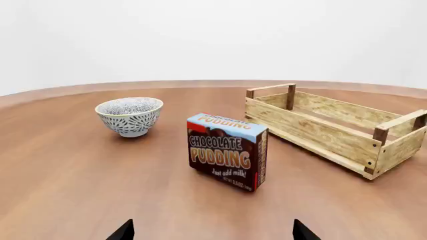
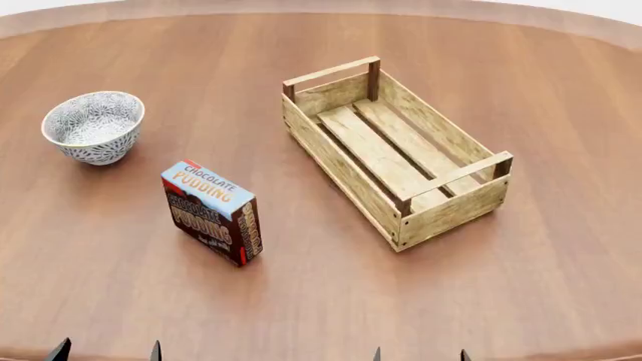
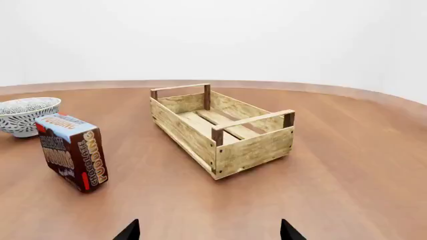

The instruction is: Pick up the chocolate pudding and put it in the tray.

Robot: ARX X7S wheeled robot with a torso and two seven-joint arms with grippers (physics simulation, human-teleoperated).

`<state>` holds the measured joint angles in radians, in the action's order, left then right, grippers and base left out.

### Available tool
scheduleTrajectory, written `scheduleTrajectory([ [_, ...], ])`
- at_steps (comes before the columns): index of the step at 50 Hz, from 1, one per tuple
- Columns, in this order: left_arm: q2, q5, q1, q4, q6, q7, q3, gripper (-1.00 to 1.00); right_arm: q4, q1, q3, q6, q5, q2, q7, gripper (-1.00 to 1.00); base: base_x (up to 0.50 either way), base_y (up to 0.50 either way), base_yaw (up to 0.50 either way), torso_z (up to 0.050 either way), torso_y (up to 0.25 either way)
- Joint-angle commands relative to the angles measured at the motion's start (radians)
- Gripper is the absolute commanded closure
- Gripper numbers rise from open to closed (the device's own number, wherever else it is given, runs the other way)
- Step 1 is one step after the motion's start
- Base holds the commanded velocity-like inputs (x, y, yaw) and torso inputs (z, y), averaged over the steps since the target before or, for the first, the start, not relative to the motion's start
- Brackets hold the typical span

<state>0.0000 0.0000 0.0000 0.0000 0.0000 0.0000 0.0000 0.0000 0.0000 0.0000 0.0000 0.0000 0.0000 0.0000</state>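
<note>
On the table ahead of me: chocolate pudding stands upright on a narrow face, left of centre and nearest to me, with the bowl behind it and further left, apart from it. The tray lies to the pudding's right, not touching it, its long axis running from near-right to far-left, nothing in it. My left jaws and right jaws sit at the near table edge, both short of the three things.

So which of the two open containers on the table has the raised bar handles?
The tray, the oblong slatted wooden crate on the robot's right of the chocolate pudding. The other, the bowl, is round, patterned grey-white and has no handles.
</note>
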Motion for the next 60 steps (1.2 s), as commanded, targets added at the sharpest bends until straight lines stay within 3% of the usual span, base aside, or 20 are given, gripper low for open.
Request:
scheduleTrajectory([
  [1, -0.037, -0.037, -0.008, -0.025, 0.018, -0.042, 0.043, -1.00, 0.021, 0.008, -0.021, -0.013, 0.017, 0.017, 0.021, -1.00, 0.00, 0.00, 0.00, 0.000, 0.000],
  [23, -0.092, -0.022, 0.016, 0.265, -0.137, -0.088, 0.098, -1.00, -0.262, 0.015, -0.095, 0.144, -0.011, 0.088, 0.074, -1.00, 0.00, 0.00, 0.00, 0.000, 0.000],
  [60, -0.135, -0.044, 0.012, 0.298, -0.158, -0.132, 0.143, -1.00, -0.242, 0.045, -0.141, 0.152, 0.036, 0.120, 0.118, -1.00, 0.25, 0.13, 0.00, 0.000, 0.000],
])
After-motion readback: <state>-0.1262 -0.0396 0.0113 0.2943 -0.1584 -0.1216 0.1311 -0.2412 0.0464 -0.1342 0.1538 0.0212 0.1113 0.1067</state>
